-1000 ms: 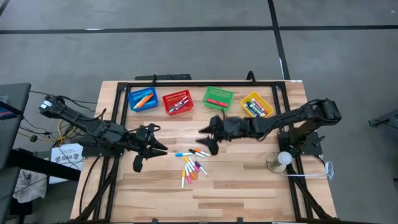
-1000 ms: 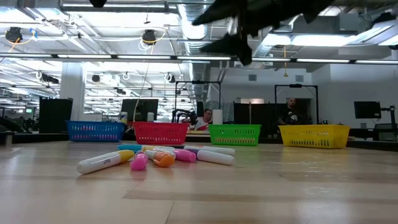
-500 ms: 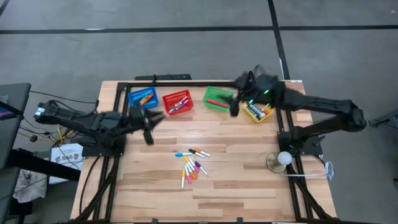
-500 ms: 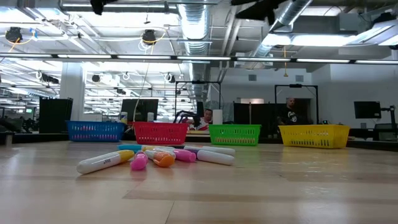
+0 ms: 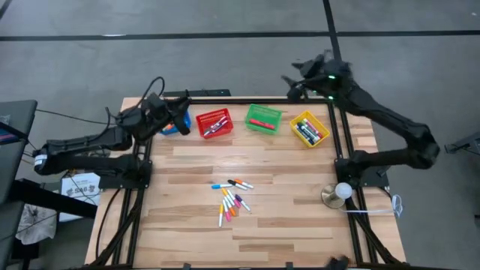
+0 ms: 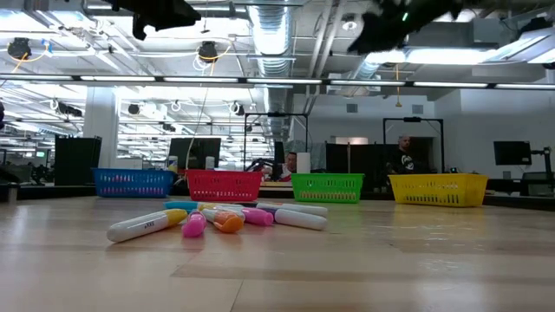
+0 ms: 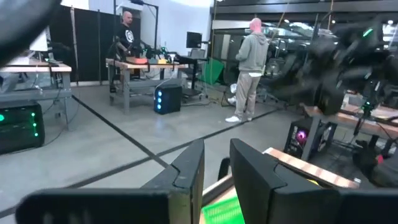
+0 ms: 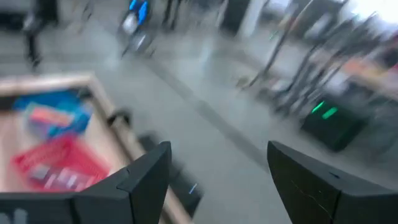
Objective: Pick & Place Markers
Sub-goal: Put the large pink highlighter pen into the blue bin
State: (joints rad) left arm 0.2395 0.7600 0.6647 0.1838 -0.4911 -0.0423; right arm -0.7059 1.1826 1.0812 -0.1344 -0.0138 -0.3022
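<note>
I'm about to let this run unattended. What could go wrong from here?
The loose markers lie crowded and overlapping mid-table, so a grasp may catch two or roll one away. Both arms are raised at the far edge, the left gripper over the blue basket; a careless descent might knock it.

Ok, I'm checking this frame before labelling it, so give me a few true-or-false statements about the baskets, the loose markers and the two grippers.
1. Four baskets stand in a row along the far edge of the table: blue basket, red basket, green basket, yellow basket. True.
2. A cluster of loose markers lies on the wood near the table's middle. True.
3. The right gripper is down among the loose markers. False: it is raised near the table's far edge, between the green and yellow baskets, jaws open and empty.
4. The left gripper is at the yellow basket. False: it is at the blue basket.
5. The yellow basket is empty. False: it holds markers.
</note>
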